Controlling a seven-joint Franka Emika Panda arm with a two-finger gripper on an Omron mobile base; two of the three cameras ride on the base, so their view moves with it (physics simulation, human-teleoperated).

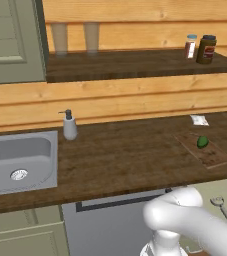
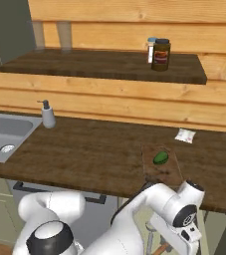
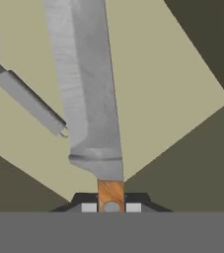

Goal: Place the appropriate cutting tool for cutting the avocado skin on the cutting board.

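The knife is right under the hand camera. Its long grey blade points straight away from the gripper, toward the top of the hand view. Its short reddish-brown handle sits down at the bottom, between the two dark fingers. The fingers are close in on the handle from both sides and seem to pinch it, though just a small bit of them shows. The knife is over a pale tan floor, probably the inside of a drawer. A grey metal utensil lies beside it to the left, slanted.

The white arm bends down low in front of the counter, with its hand tucked below the counter's edge.

Up on the counter, the cutting board lies flat. The little green avocado rests on it. A small white packet lies near the board, closer to the wall.
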